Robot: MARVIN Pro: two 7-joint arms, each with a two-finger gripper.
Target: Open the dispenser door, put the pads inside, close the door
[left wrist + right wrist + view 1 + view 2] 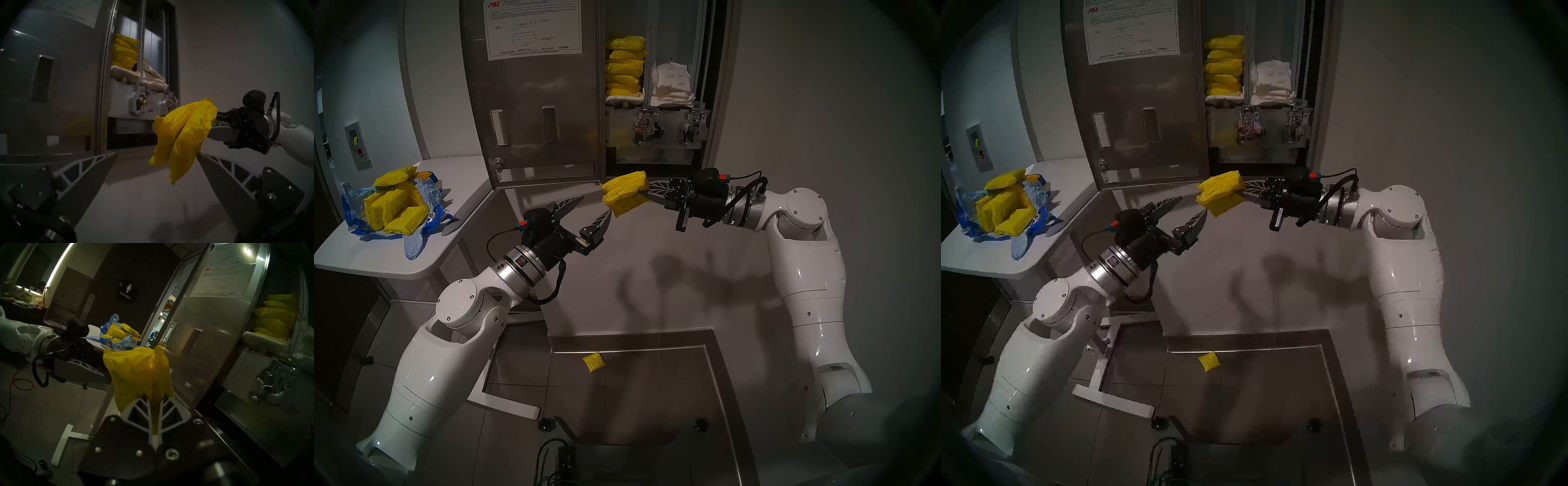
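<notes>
The dispenser door [534,85] stands swung open to the left, its instruction sheet facing me. My right gripper [648,192] is shut on two yellow pads [624,197] and holds them in the air just below the open cabinet. The same pads [183,135] hang right in front of my left gripper [597,203], which is open and holds nothing; its right fingertip nearly touches them. Several yellow pads [624,66] are stacked in the cabinet's left column. More yellow pads [395,207] lie in a torn blue bag on the side table.
A short stack of white-wrapped pads [670,85] sits at the bottom of the cabinet's right column, above two chrome mechanisms [644,129]. One yellow pad [594,362] lies on the tiled floor by the wall. The white side table [365,258] stands at the left, close to the door's edge.
</notes>
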